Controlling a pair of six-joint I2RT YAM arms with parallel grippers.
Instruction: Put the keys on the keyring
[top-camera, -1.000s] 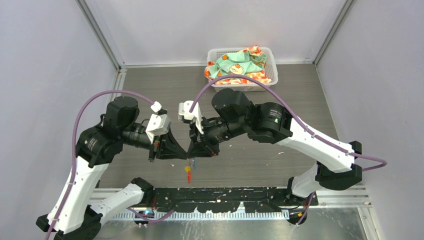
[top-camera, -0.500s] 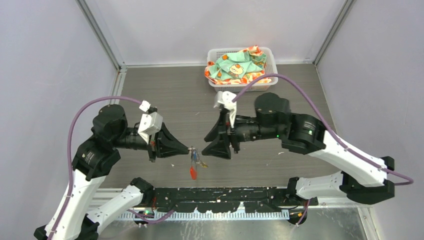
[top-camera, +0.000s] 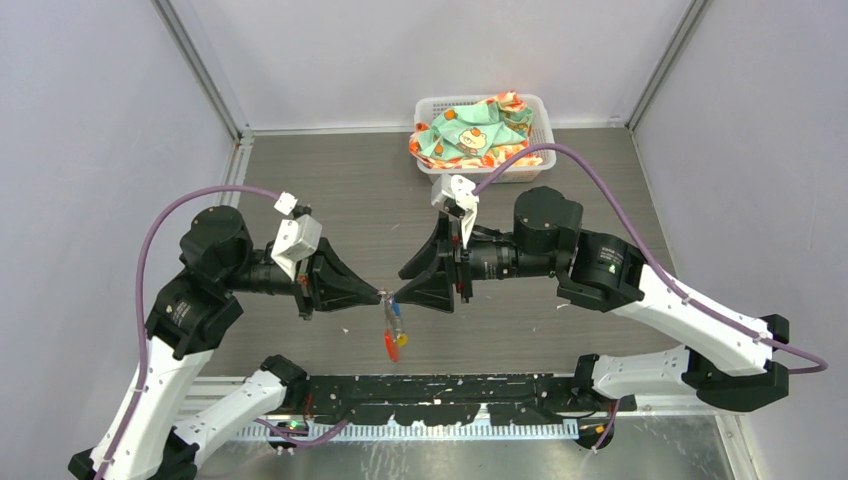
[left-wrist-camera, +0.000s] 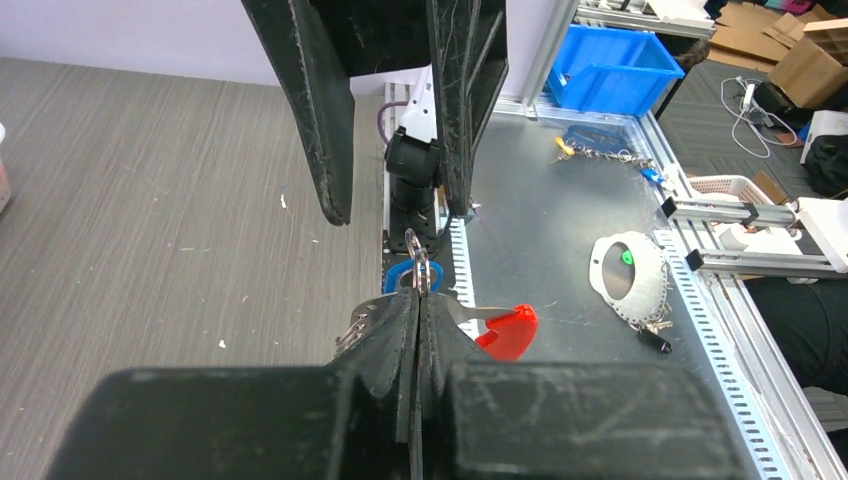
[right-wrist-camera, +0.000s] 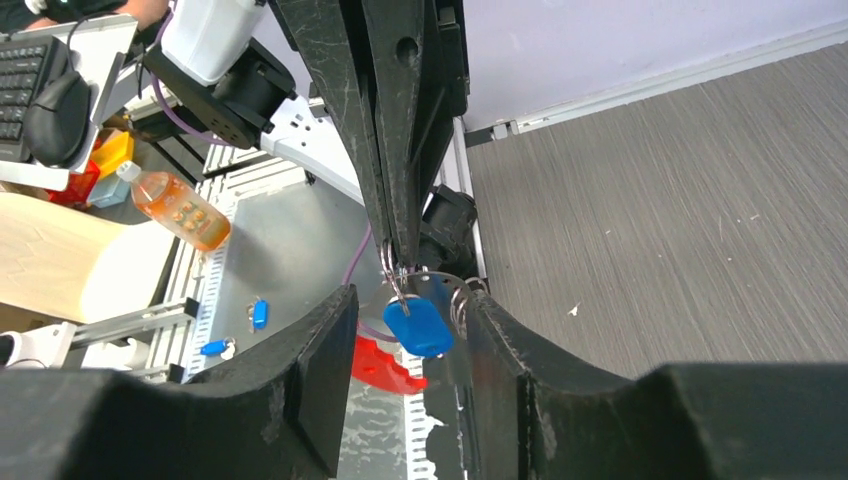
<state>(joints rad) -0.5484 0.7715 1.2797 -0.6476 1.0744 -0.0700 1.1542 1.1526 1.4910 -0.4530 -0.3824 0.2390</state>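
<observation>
My left gripper (top-camera: 383, 296) is shut on the keyring (left-wrist-camera: 418, 268), a thin metal ring held high above the table. From it hang a blue-tagged key (right-wrist-camera: 420, 325), the red tag (left-wrist-camera: 508, 330) and a yellow-tagged key (top-camera: 402, 340). My right gripper (top-camera: 398, 285) faces the left one tip to tip and stands open. In the right wrist view its fingers (right-wrist-camera: 320, 370) flank the blue tag without clamping it. The ring (right-wrist-camera: 395, 275) hangs from the left gripper's shut tips there.
A white basket (top-camera: 535, 105) holding a patterned cloth stands at the back of the table. A black rail (top-camera: 450, 385) runs along the near edge, below the hanging bunch. Beyond the table are a blue bin (left-wrist-camera: 620, 65) and an orange bottle (right-wrist-camera: 180, 210).
The right gripper opened and drew back to the right, then edged in again around the bunch. The left gripper stayed shut on the keyring and shifted slightly up and toward the back.
</observation>
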